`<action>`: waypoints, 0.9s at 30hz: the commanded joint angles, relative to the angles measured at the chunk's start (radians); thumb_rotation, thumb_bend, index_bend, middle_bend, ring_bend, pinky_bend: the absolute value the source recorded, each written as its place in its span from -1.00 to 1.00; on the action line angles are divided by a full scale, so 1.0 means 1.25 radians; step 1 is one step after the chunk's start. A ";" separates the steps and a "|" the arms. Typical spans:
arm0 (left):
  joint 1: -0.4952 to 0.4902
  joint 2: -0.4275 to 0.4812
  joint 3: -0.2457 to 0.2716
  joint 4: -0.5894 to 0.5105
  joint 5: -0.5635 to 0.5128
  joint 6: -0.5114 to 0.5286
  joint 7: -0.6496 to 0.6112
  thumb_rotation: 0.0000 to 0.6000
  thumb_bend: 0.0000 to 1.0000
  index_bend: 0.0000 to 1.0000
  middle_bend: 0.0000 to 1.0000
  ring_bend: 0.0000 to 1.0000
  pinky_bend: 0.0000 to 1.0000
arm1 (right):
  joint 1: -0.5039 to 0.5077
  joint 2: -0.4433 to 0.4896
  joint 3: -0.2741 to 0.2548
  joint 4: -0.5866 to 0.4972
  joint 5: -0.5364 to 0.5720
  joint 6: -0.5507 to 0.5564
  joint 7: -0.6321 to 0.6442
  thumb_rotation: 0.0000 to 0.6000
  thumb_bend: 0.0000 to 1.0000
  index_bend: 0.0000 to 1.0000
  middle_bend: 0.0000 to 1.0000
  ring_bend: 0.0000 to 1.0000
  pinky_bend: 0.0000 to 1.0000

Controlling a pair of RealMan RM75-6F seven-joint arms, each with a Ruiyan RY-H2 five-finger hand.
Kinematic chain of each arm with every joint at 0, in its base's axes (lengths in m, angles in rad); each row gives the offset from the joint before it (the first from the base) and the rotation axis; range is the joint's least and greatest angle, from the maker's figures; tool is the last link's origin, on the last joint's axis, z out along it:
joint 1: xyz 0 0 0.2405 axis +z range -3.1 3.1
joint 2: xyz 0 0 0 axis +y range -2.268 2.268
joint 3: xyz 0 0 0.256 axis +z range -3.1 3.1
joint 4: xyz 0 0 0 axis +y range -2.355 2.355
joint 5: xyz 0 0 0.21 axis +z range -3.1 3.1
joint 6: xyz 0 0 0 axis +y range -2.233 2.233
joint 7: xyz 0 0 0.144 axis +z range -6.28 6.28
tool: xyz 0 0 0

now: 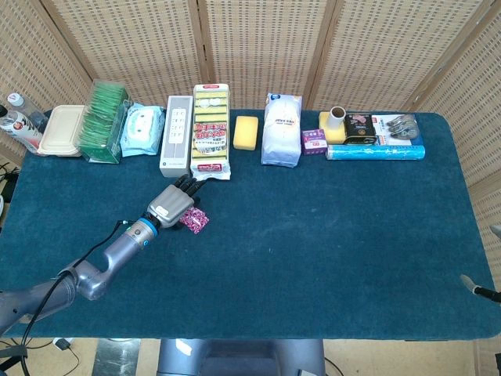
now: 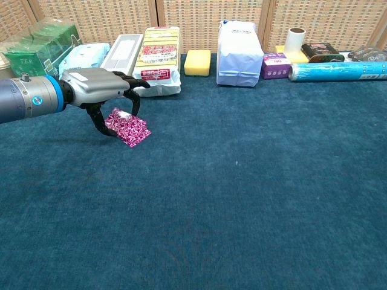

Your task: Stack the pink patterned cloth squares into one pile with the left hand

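The pink patterned cloth squares (image 2: 129,128) lie overlapped as one small pile on the blue table cover, left of centre, in front of the yellow sponge pack. In the head view the pile (image 1: 195,222) peeks out just right of my left hand (image 1: 173,205). In the chest view my left hand (image 2: 98,89) arches over the pile's left edge. Its thumb and fingers (image 2: 136,104) curl down around the top square, whose near-left corner looks slightly lifted. Of my right hand (image 1: 472,286) only thin slivers show at the right edge of the head view.
Along the table's back edge runs a row of goods: a green tea box (image 2: 36,42), wet wipes (image 2: 84,55), a white box (image 2: 124,53), the yellow sponge pack (image 2: 158,60), a yellow sponge (image 2: 198,62), a white bag (image 2: 240,53) and a blue roll (image 2: 335,70).
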 commanded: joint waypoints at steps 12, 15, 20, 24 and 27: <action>0.003 0.004 -0.010 -0.015 -0.001 0.000 0.027 1.00 -0.61 -0.52 -1.00 -1.00 -0.94 | -0.003 0.002 -0.001 -0.002 -0.004 0.004 0.006 1.00 -0.92 -0.73 -0.89 -1.00 -1.00; 0.008 0.014 -0.017 -0.032 -0.002 0.011 0.023 1.00 -0.61 -0.55 -1.00 -1.00 -0.94 | -0.003 0.003 0.000 -0.001 -0.004 0.005 0.009 1.00 -0.92 -0.73 -0.89 -1.00 -1.00; 0.022 0.082 -0.033 -0.124 -0.031 0.003 -0.017 1.00 -0.61 -0.57 -1.00 -1.00 -0.94 | -0.003 0.005 -0.002 -0.001 -0.008 0.003 0.014 1.00 -0.92 -0.73 -0.89 -1.00 -1.00; 0.021 0.196 -0.044 -0.265 -0.113 -0.092 -0.070 1.00 -0.61 -0.60 -1.00 -1.00 -0.94 | -0.004 0.006 -0.002 -0.002 -0.010 0.004 0.016 1.00 -0.92 -0.73 -0.89 -1.00 -1.00; 0.009 0.276 -0.051 -0.338 -0.178 -0.169 -0.108 1.00 -0.61 -0.63 -1.00 -1.00 -0.94 | -0.004 0.006 -0.004 -0.003 -0.015 0.005 0.015 1.00 -0.92 -0.73 -0.89 -1.00 -1.00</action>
